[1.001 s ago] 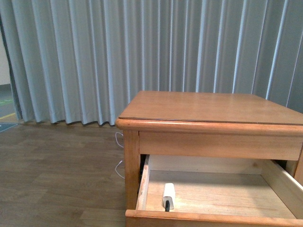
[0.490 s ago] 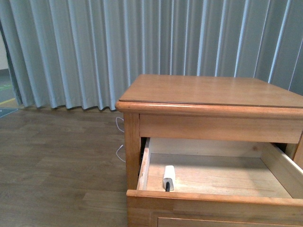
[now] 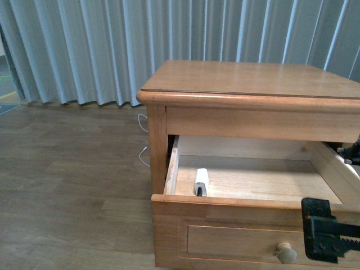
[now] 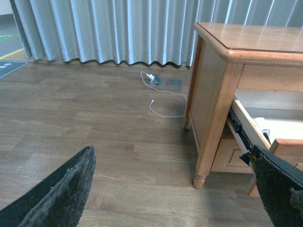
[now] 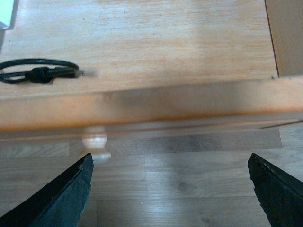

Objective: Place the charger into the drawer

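Grey-blue pleated curtains [image 3: 112, 50] run across the whole back of the room, with dark wood-plank flooring [image 3: 67, 185] in front of them. On that floor stands a honey-brown wooden nightstand [image 3: 247, 84], and its top drawer [image 3: 236, 236] is pulled wide open so you can see the pale wood bottom inside. The charger [image 3: 201, 181] is already in there, white plug block lying near the drawer's left-front corner, and in the right wrist view its black cable [image 5: 38, 73] sits coiled in a loop on the drawer floor just behind the front panel. The right gripper [image 5: 170, 189] hangs in front of the drawer face, jaws spread wide and holding nothing, with the small round pale knob [image 3: 286, 252] just beside one finger. The left gripper [image 4: 170, 189] is off to the nightstand's left, over bare floor, also spread wide open and empty. Smallest bit: a thin white cord [image 4: 163, 101] lying loose on the floor near the nightstand's back leg, running toward the curtains.
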Controlling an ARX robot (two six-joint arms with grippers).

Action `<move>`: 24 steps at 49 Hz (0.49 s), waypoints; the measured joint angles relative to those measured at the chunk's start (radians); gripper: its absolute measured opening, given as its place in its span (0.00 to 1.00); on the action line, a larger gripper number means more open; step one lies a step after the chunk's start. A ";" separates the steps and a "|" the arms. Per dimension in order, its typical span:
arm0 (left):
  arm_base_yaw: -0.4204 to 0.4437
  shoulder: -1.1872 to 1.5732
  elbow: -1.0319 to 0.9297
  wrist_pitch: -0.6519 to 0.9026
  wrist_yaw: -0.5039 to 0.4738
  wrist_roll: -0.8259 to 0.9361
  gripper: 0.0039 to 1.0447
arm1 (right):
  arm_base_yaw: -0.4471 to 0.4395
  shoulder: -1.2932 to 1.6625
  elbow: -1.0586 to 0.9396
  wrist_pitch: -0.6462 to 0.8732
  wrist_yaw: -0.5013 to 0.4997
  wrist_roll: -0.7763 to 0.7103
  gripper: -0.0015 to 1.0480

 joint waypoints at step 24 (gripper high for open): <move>0.000 0.000 0.000 0.000 0.000 0.000 0.95 | -0.050 0.391 0.328 0.132 0.134 0.084 0.92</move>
